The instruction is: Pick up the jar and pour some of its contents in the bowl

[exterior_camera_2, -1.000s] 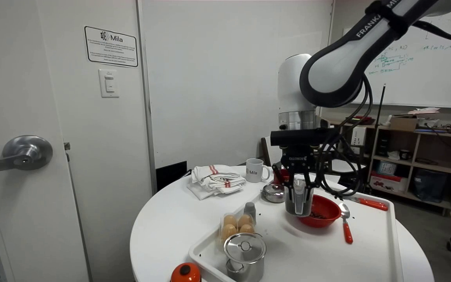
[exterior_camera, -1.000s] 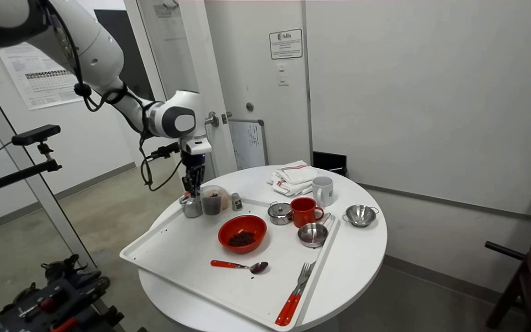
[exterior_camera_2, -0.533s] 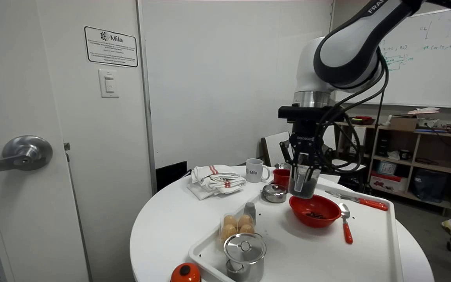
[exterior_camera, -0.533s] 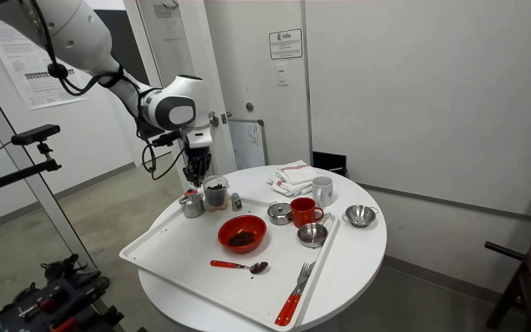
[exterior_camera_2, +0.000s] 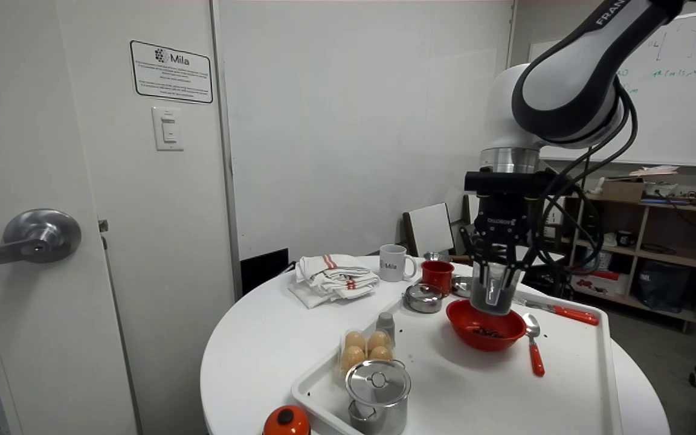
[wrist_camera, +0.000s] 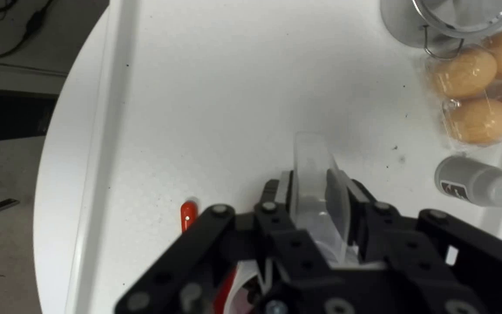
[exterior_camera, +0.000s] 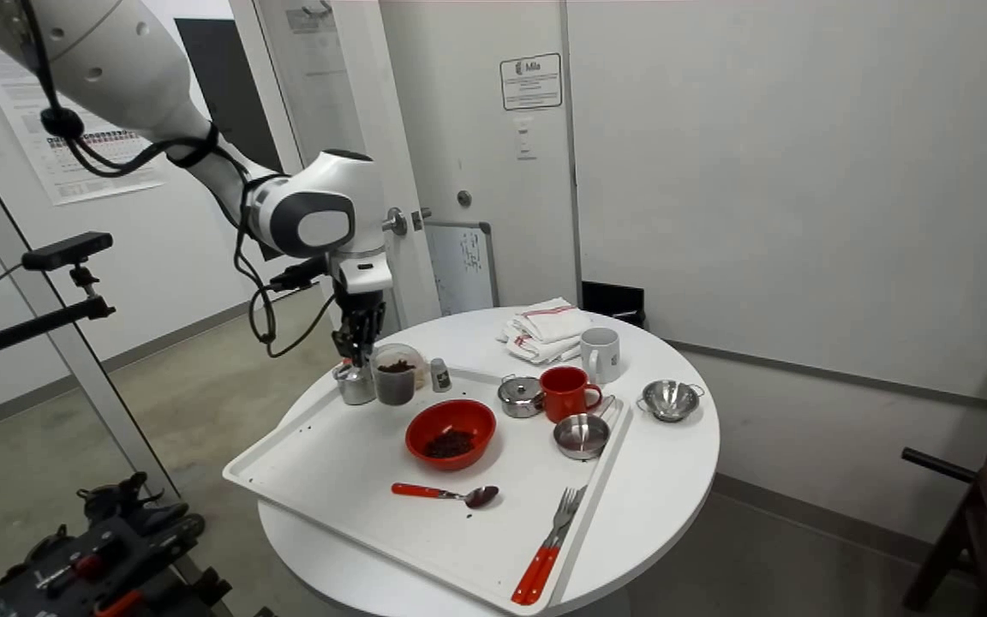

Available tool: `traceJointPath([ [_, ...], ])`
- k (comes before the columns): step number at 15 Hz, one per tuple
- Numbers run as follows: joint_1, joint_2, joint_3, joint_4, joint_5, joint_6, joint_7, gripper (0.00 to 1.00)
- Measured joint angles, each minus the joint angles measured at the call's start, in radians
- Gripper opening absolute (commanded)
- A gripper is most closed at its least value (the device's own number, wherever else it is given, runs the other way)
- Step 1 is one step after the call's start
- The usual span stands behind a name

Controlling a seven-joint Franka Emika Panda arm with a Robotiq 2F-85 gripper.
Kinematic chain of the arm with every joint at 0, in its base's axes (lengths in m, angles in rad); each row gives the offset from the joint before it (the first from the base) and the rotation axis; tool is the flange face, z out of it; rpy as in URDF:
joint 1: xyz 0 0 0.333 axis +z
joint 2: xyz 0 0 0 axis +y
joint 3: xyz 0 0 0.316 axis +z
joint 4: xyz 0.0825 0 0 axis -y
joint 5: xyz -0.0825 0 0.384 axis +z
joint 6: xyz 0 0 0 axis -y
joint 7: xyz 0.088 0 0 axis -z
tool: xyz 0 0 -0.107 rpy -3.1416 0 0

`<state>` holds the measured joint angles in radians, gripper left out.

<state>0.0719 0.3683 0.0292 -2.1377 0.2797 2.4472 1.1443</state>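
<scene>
Since half a second ago the jar (exterior_camera_2: 493,293) sits lower and, in an exterior view, farther right. It hangs above the tabletop (exterior_camera_2: 251,356), nearly upright, near the bowl (exterior_camera: 451,414); whether any part overhangs the rim, cannot tell. Fingers (wrist_camera: 272,194) drawn in on its clear handle (wrist_camera: 314,174), pinching that alone. Dark bits (exterior_camera: 449,444) in the bowl look unchanged. Likely the pouring is still to come.

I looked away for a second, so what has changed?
The gripper still holds the jar, which moved toward the picture's right in an exterior view. In both exterior views it rose, then dipped. The bowl and spoon stayed put.
</scene>
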Motion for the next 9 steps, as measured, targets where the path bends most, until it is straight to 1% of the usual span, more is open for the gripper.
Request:
traceJointPath([
  [4,-0.009,-0.004,0.006,0.001,0.001,-0.044,-0.188,0.11],
  [5,-0.014,-0.008,0.006,0.001,0.001,-0.053,-0.232,0.26],
  [7,-0.015,-0.021,0.0,0.001,-0.001,-0.072,-0.271,0.26],
  [9,-0.015,-0.031,0.0,-0.002,-0.002,-0.078,-0.279,0.26],
])
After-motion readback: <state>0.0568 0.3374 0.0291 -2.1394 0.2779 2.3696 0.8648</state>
